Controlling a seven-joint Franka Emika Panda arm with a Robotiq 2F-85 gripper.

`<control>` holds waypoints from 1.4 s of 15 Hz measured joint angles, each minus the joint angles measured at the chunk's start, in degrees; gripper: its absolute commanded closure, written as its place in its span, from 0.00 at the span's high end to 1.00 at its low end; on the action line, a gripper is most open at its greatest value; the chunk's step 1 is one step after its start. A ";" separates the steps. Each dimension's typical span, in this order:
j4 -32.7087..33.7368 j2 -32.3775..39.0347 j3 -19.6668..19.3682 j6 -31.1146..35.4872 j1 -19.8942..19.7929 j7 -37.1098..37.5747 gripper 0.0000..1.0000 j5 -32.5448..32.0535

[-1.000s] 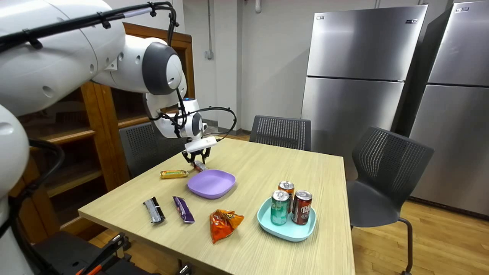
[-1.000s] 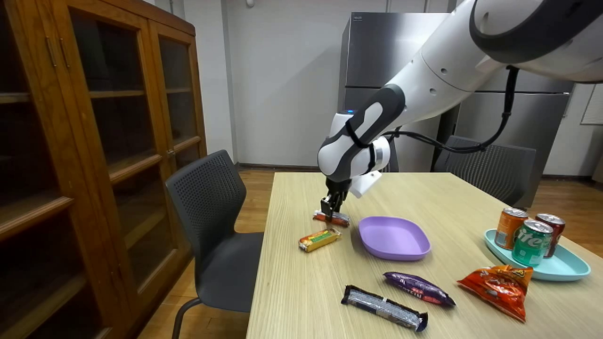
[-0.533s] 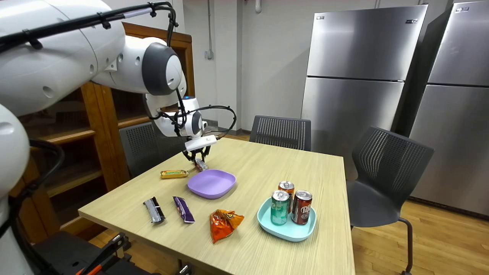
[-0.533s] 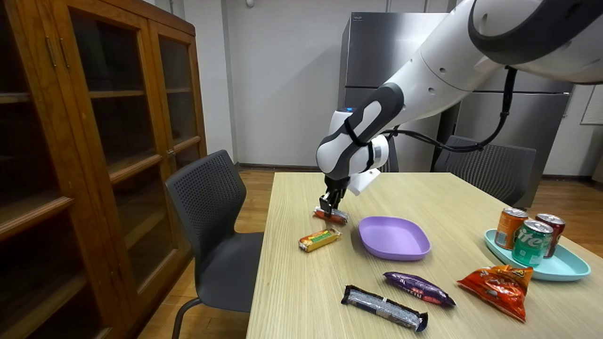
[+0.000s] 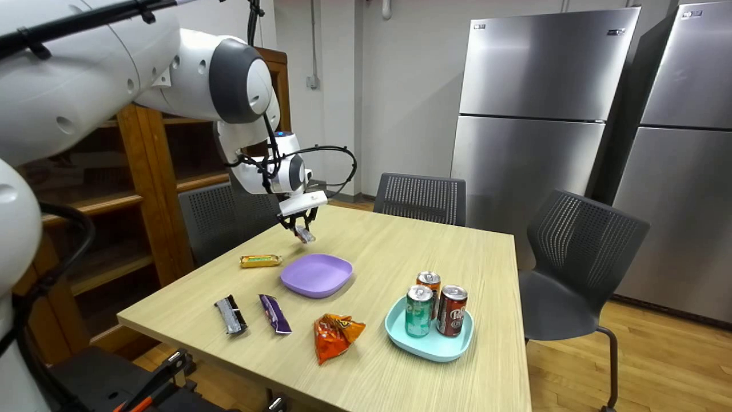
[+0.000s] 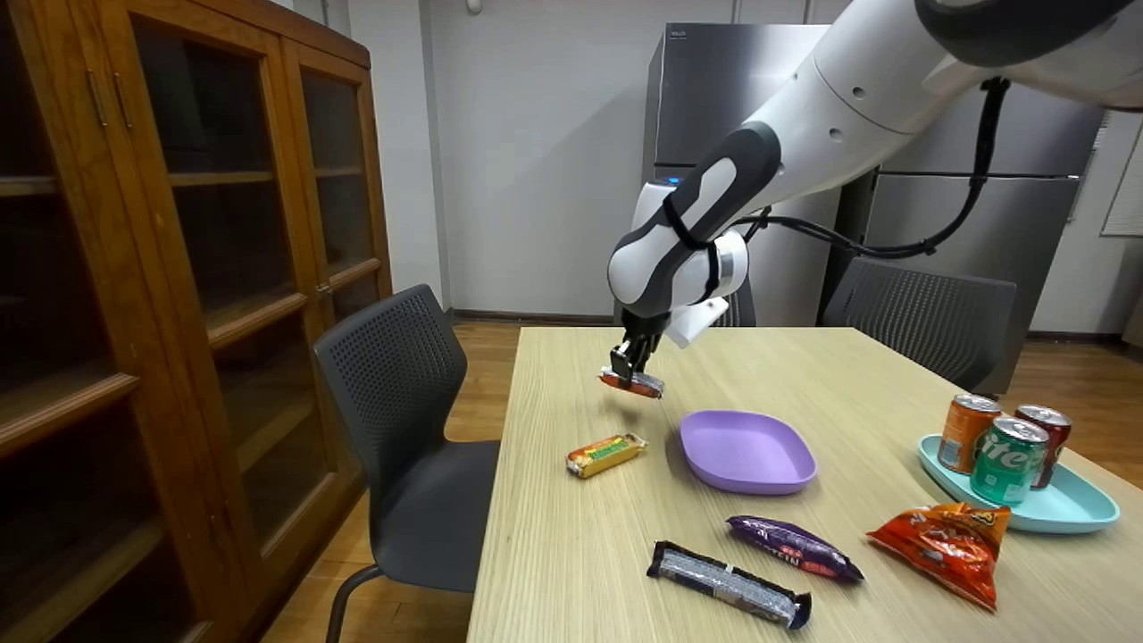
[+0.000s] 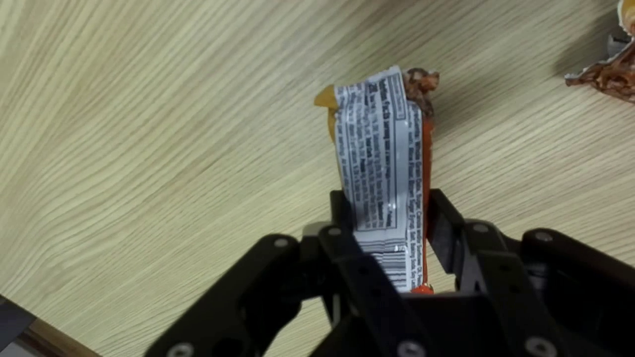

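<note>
Because glossy film wraps the snack bar (image 7: 379,168), we judge it light, stiff enough to hold its shape, a bit slippery, and apt to crumble under a hard squeeze. We see it raised off the bench (image 6: 545,554), with the claw (image 7: 390,213) pinching it across its long sides. Our hold seems to sit toward the barcode end, so much of the bar juts out past the claw; a grip nearer its middle, we think, balances best, while the thin crimped end looks too flimsy to grasp. Below the claw and near it lie a yellow-wrapped bar (image 6: 605,455) and a purple plate (image 6: 748,446). Farther from it rest a purple-wrapped bar (image 6: 795,546), a black-and-silver bar (image 6: 728,585) and an orange bag (image 6: 951,545); well apart from it, a turquoise tray (image 6: 1085,511) bears three cans (image 6: 1009,464).
</note>
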 measured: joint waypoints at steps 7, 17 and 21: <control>-14.33 -8.72 -1.76 5.59 -2.71 0.00 0.16 0.00; -29.24 -16.70 -6.50 7.21 -4.43 1.59 0.16 0.00; -31.25 -16.99 -7.24 7.15 -4.57 2.58 0.16 0.00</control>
